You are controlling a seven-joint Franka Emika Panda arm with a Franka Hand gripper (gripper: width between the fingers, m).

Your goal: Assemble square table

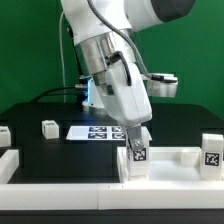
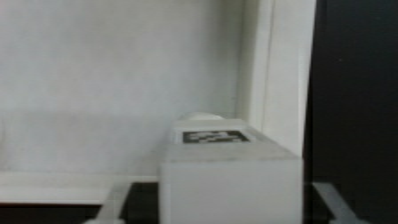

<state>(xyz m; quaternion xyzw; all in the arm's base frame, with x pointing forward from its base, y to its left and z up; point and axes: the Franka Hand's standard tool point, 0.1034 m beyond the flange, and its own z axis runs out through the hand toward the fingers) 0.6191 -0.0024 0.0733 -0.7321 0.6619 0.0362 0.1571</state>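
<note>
My gripper [image 1: 136, 140] is down over one chunky white tagged leg [image 1: 137, 160], which stands upright near a corner of the white square table top [image 1: 172, 157]. In the wrist view the leg [image 2: 228, 170] fills the space between my fingers [image 2: 121, 200]. The jaws are closed on it. The table top [image 2: 107, 100] lies beneath, with its raised rim [image 2: 278, 80] beside the leg. Three more legs are in view: one upright in a corner of the table top at the exterior view's right [image 1: 211, 152] and two lying loose at its left [image 1: 48, 128] [image 1: 3, 136].
The marker board [image 1: 98, 131] lies flat on the black table behind the arm. Low white border rails run along the front [image 1: 100, 195] and the exterior view's left [image 1: 10, 163]. A green wall stands at the back.
</note>
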